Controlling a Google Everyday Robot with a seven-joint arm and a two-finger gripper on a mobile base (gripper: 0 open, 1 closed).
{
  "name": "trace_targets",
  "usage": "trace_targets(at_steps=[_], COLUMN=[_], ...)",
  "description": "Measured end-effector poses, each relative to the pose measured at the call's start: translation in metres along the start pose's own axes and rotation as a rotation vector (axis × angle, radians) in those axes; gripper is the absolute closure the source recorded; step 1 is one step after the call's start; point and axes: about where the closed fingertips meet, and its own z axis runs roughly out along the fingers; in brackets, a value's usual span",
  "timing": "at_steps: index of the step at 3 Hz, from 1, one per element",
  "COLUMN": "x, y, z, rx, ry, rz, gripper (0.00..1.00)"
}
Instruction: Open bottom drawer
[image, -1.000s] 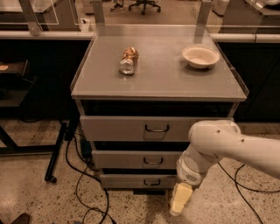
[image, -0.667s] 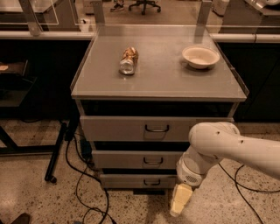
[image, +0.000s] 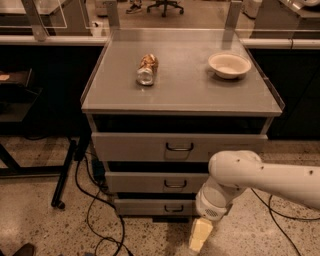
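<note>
The bottom drawer (image: 150, 207) is the lowest, shallowest grey front of the cabinet, with a small dark wire handle (image: 173, 208) at its centre. It looks closed, set back under the two fronts above. My gripper (image: 199, 236) hangs from the white arm (image: 260, 177) low at the right, just in front of and to the right of the bottom drawer's handle, not touching it.
The middle drawer (image: 155, 182) and the top drawer (image: 145, 146) sit above. On the cabinet top (image: 200, 95) lie a crushed can (image: 147, 69) and a white bowl (image: 229, 64). Black cables (image: 95, 210) trail on the floor at the left beside a dark stand leg (image: 64, 177).
</note>
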Motion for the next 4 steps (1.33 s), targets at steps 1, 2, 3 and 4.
trace_targets(at_steps=[1, 2, 3, 4], x=[0.005, 0.005, 0.022, 0.059], y=[-0.005, -0.004, -0.009, -0.041], z=[0.082, 0.083, 0.094, 0.148], rx=[-0.118, -0.119, -0.081, -0.050], ry=[-0.007, -0.008, -0.033, -0.092], rz=[0.034, 0.034, 0.084, 0.187], gripper=[0.00, 0.00, 0.00, 0.00])
